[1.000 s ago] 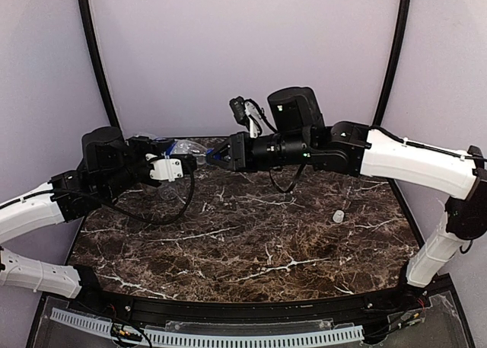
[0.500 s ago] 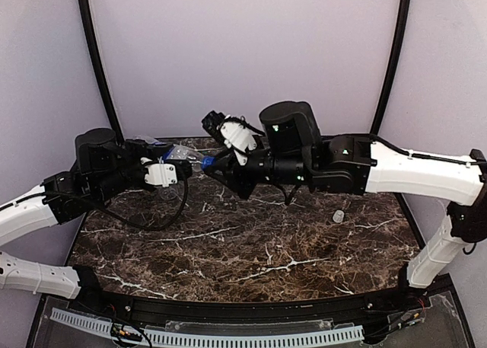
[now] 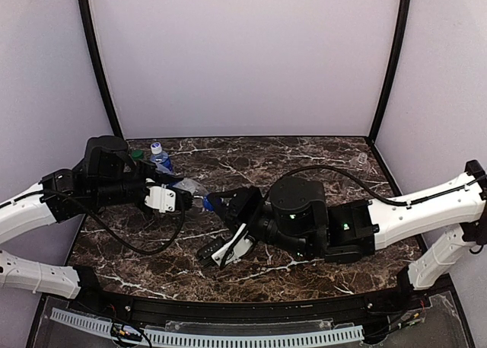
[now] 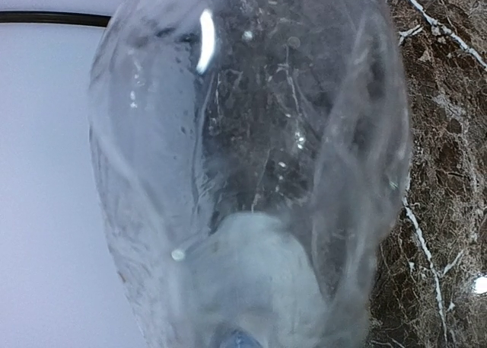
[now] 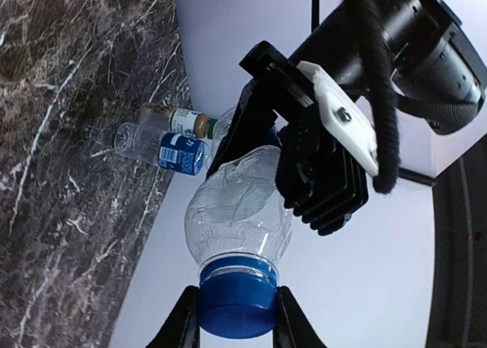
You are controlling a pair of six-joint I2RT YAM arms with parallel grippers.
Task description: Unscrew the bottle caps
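Your right end effector [image 5: 236, 317] is clenched on the blue cap [image 5: 234, 302], with one of its fingers [image 5: 185, 324] pressed against each side of the cap's ribbed wall. That cap sits on the neck of the clear bottle [image 5: 237, 207], which is unlabelled and crumpled. The bottle is held up off the surface [image 3: 304, 173], lying roughly level with its neck pointing right. Your left end effector [image 3: 181, 195] is grasping the same bottle around its body, its black fingers closed over the dented plastic. In the left wrist view the bottle's clear wall fills nearly the whole frame, with a sliver of the blue cap at the bottom edge and the marbled surface to the right. From above, the two end effectors meet left of centre. Your left arm comes in from the left edge, and your right arm stretches across from the right with its wrist near the middle. Just beyond the left arm, at the far left of the surface, two more bottles stand close together. One is a white-capped, blue-labelled bottle [image 3: 157, 157], and beside it on the left is a short bottle [image 5: 183, 122] with brown contents and a green cap [image 3: 137, 154]. Far right, near the back corner, lies a small clear container [image 3: 362, 158], too small to make out well.
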